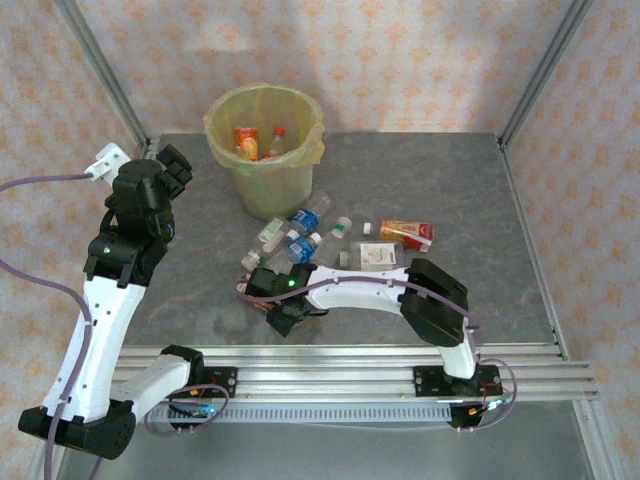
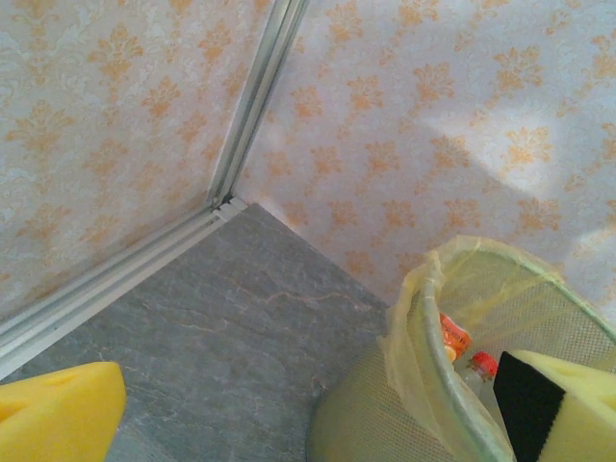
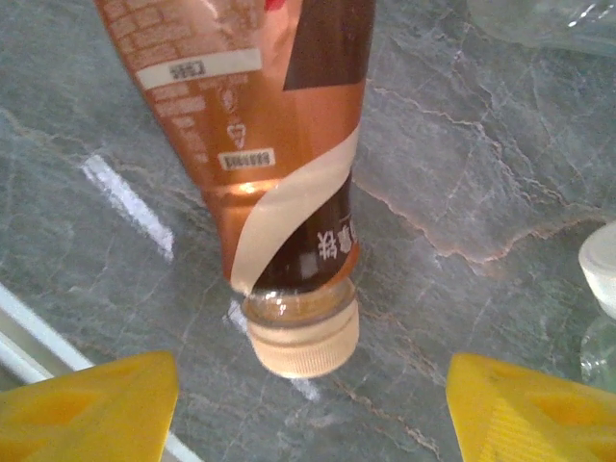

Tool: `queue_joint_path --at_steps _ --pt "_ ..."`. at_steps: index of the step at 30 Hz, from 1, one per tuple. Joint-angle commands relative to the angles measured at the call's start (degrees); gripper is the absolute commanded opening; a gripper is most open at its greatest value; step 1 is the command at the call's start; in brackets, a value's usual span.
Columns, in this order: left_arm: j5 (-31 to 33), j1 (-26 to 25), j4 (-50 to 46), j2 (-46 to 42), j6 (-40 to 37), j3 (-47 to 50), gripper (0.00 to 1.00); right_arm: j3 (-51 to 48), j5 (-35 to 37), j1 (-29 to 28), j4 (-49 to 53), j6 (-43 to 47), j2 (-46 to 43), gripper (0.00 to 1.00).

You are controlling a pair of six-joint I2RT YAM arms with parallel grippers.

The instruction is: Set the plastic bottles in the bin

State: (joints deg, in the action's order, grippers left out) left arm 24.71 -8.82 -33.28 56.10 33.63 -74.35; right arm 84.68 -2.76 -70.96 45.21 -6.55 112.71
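A robot test cell: aluminium frame posts (image 1: 100, 75) at the upper corners hold floral-patterned wall panels (image 1: 400, 60) around a grey marbled tabletop (image 1: 500, 210).

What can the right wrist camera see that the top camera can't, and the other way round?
Right wrist camera: a brown-labelled bottle close up, lying on its side. Its tan cap points between the open fingers of the right gripper, untouched, and you can see tiny print on the label.
Top camera: the bin with bottles inside, and the left gripper open near it.
Both: the grey table, the right gripper and loose clear bottles.
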Motion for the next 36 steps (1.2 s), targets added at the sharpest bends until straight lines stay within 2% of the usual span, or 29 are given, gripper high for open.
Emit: queue_joint_path --at_steps 1,11,19,32,36 --pt "2.74 0.56 -0.99 0.07 0.91 0.57 1.00 3.00 2.91 0.03 0.86 1.58 2.08 0.73" --pt "3.13 0.56 -1.09 0.56 0.65 0.60 1.00 5.74 6.08 0.03 0.39 2.91 7.16 0.68" --pt "3.38 0.56 -1.16 1.03 0.57 0.49 1.00 6.57 5.93 0.03 -1.25 3.25 9.63 0.61" --pt "3.31 0.56 -1.91 1.55 0.56 -0.03 1.00 5.86 4.78 0.03 -3.02 4.67 8.54 0.28" --pt "3.08 0.56 -2.06 1.73 0.44 -0.38 1.00 4.52 5.60 0.07 -4.66 4.17 5.22 0.23"
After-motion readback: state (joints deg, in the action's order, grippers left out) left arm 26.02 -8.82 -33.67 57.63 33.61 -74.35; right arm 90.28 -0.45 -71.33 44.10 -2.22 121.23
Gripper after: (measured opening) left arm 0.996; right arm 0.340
